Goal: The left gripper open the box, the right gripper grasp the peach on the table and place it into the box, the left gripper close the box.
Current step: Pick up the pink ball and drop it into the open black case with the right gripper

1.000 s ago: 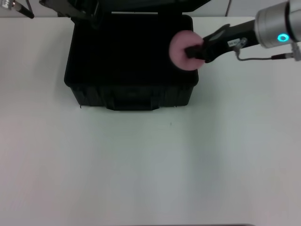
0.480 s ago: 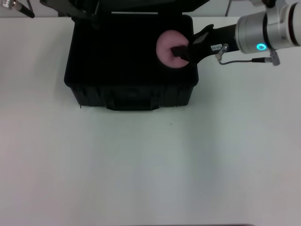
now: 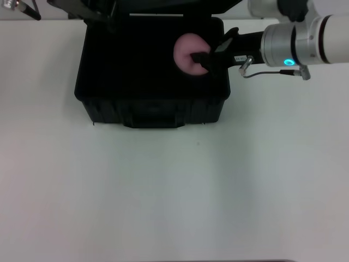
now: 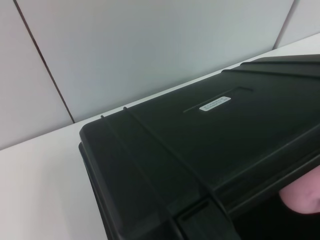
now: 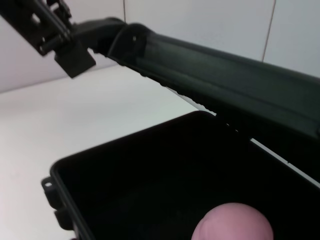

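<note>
1. Fingers of the right gripper are closed on the peach, gripping it from the side that faces the right wall of the box.
2. That peach hangs over the open box, above the right rear part of its dark cavity and inside its rim; whether it touches the floor of the box I cannot tell.
3. Judging by its small size and matte skin, the peach is probably light and not slippery, perhaps a little soft, so a moderate squeeze across its widest part should do.
4. The left gripper is at the rear left corner of the box, by the raised lid; I cannot tell how its fingers stand.
5. The box stands on the white bench; its lid looks stiff and bulky, best handled by its front edge.
</note>
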You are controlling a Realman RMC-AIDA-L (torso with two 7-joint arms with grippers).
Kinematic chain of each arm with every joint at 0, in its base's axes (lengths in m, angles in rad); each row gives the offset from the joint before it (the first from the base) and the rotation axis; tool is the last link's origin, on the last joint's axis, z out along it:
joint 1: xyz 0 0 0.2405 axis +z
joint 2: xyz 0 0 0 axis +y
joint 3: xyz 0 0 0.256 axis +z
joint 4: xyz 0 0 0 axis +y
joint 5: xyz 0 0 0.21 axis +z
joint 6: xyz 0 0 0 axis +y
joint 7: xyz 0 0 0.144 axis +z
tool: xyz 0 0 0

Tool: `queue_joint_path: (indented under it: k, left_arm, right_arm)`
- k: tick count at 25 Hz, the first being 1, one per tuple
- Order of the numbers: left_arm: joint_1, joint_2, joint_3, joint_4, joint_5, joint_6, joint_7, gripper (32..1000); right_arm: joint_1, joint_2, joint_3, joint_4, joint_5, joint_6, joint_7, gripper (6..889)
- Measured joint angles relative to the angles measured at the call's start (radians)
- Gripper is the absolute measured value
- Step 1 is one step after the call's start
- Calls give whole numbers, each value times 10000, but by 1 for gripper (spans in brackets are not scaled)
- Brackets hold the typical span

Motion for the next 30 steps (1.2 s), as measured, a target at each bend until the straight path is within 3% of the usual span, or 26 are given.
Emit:
queue_joint_path:
  k: [6,12,30]
  left_arm:
    - [-5,0,4,0,-10,12,0,384]
    - [-48,0,3,0,-22,38,0,383]
    - [-68,-16,95,-28,-29,56,-14,384]
  right_arm:
    - [-16,22,-512,199,538,705,-639,45]
    - [12,22,-596,546,1045,1006,-1242,45]
    - [34,37,-707,677,1064,1212,-1226,47]
